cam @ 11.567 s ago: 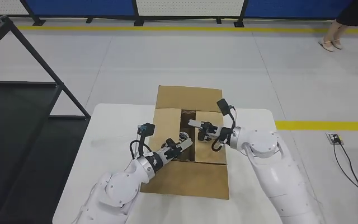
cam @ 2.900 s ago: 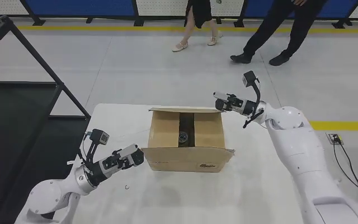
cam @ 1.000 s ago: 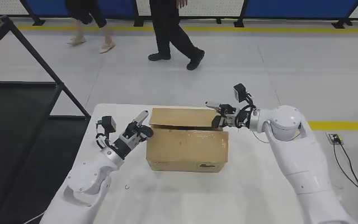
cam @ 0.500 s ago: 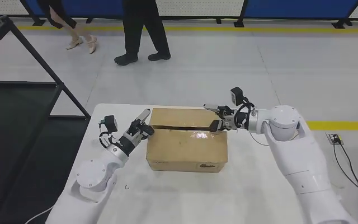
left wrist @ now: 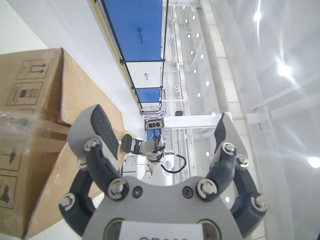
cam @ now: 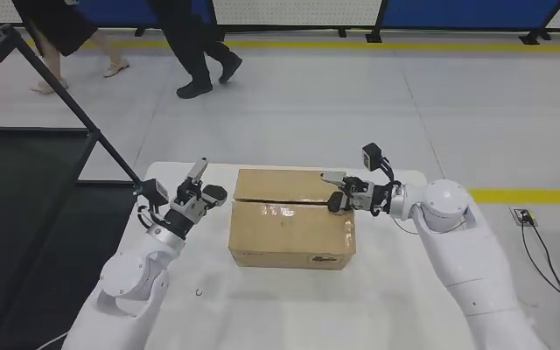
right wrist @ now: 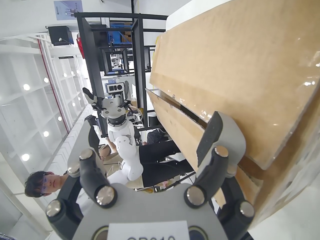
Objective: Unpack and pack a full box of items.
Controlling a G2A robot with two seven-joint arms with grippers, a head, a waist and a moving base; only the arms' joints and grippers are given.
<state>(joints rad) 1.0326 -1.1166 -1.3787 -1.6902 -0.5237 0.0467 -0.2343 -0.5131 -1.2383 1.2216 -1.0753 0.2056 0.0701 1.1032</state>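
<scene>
The cardboard box (cam: pixel 293 223) stands in the middle of the white table (cam: pixel 394 289). Its top flaps are folded down, with a seam running left to right and clear tape glinting across it. My left gripper (cam: pixel 199 182) hangs just off the box's far left corner, apart from the cardboard, its fingers spread wide with nothing between them. My right gripper (cam: pixel 335 192) is at the far right corner of the box top, also spread and holding nothing. One finger (right wrist: pixel 212 136) lies over the flap edge beside the seam; I cannot tell whether it presses on the cardboard. The other finger stands clear of it.
</scene>
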